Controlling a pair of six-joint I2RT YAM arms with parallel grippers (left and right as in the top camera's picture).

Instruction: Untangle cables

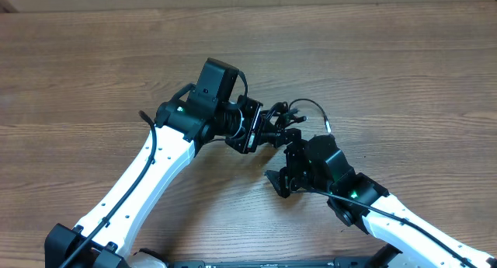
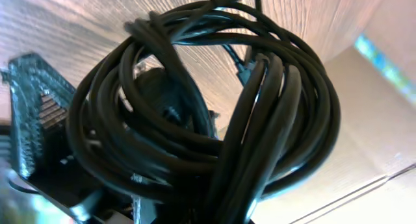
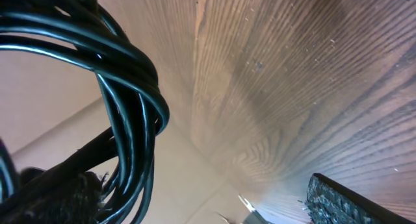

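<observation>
Thin black flexible cables, wound into one tight tangled coil, fill the left wrist view, hanging right against the lens with the brown wood-grain tabletop behind them. From above, the bundle sits near the middle of the frame, just right of the left tool. Its jaws are pressed together on the coil's near side, and one ribbed pad shows at the left edge of its wrist view. That clamp looks meant to hold the knot until the right tool takes it over.

The right tool stands just below the bundle with its jaws spread fully apart, holding nothing. In its own view the loops pass through the upper left, and a pad sits at the lower right with bare wood between. I judge it is lining up to take the whole coil. One free cable end arcs toward the upper right of the overhead frame and looks easiest to reach.

Open tabletop lies all around, widest along the top and right, so there is room to pull outward. The two arms crowd each other at the centre.
</observation>
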